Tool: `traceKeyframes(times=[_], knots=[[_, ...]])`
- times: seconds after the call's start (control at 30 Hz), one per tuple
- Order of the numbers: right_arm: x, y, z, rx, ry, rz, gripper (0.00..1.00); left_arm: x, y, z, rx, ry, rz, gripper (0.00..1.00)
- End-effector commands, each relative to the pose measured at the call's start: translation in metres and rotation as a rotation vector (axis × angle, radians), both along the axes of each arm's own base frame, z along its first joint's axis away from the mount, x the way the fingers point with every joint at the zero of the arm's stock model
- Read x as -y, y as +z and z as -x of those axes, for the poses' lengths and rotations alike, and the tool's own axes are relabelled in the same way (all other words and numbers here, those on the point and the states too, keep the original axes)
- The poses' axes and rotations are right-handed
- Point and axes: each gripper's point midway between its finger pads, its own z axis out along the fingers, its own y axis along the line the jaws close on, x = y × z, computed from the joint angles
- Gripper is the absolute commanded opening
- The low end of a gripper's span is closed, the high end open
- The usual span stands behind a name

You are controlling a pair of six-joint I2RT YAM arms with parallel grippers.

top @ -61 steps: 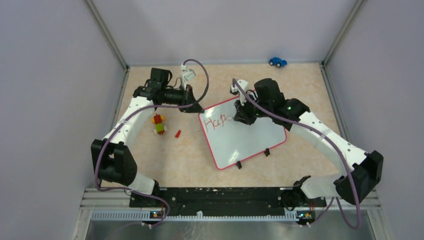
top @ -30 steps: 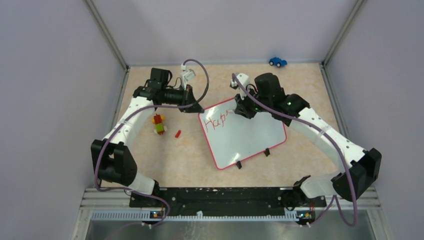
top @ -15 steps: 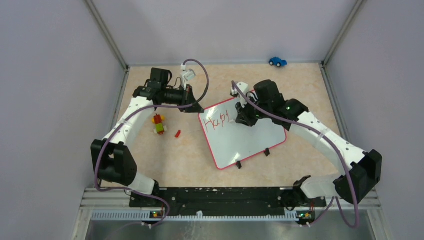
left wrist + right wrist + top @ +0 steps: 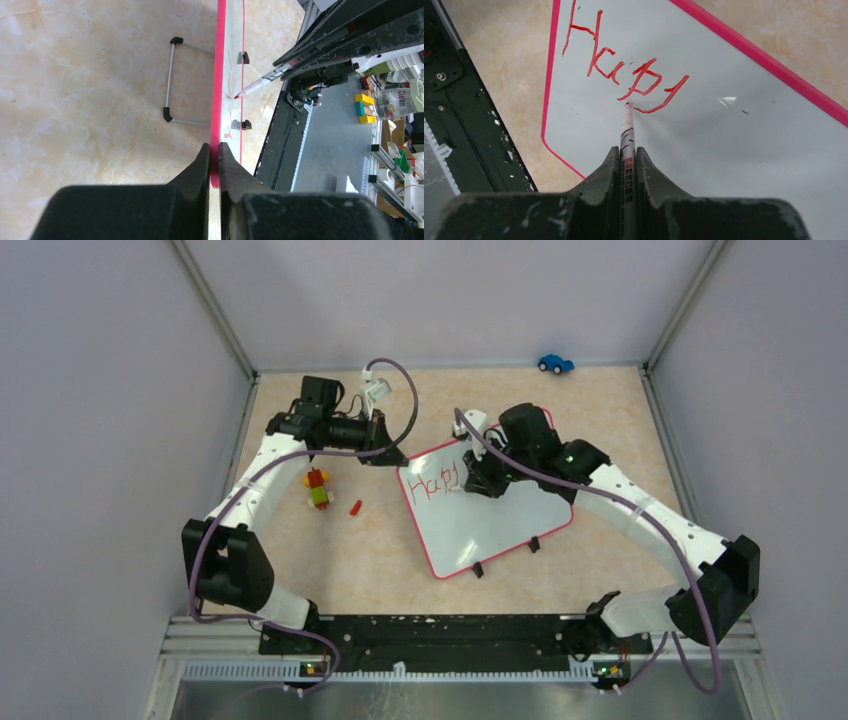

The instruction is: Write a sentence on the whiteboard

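Clamping one marker [image 4: 626, 125], the right gripper [image 4: 627, 150] touches its tip to the word [image 4: 624, 75] on the whiteboard [image 4: 734, 160], legible from its wrist and overhead; the left gripper [image 4: 214, 147] pinches the frame [image 4: 218, 75]. Overhead alone: one car [image 4: 555, 363].

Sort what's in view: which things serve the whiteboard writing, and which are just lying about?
In use: glossy white pink-framed whiteboard; red handwritten lettering; thin white marker pen, held by right gripper; left gripper, clamping the board's frame.
Lying about: small blue toy car; red-yellow-green stacked toy bricks; tiny red loose piece.
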Motion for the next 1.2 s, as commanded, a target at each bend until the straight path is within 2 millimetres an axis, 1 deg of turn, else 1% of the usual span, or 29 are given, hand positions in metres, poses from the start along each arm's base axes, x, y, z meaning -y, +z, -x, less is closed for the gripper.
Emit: traceKeyframes(times=[0.0, 0.1, 0.27, 0.8, 0.93, 1.17], knots=[[0.005, 0.055, -0.016, 0.1, -0.047, -0.11, 0.0, 0.008, -0.011, 0.013, -0.034, -0.043, -0.02, 0.0], [0.011, 0.06, -0.024, 0.122, -0.069, -0.105, 0.0, 0.009, -0.011, 0.013, -0.036, -0.044, -0.018, 0.0], [0.016, 0.062, -0.035, 0.146, -0.106, -0.091, 0.0, 0.009, -0.01, 0.013, -0.032, -0.045, -0.019, 0.0], [0.012, 0.05, -0.047, 0.146, -0.114, -0.061, 0.0, 0.008, -0.01, 0.014, -0.024, -0.04, -0.025, 0.0], [0.014, 0.049, -0.05, 0.157, -0.125, -0.051, 0.0, 0.008, -0.01, 0.014, -0.026, -0.04, -0.025, 0.0], [0.024, 0.055, -0.053, 0.171, -0.151, -0.052, 0.0, 0.008, -0.011, 0.013, -0.029, -0.039, -0.027, 0.0]])
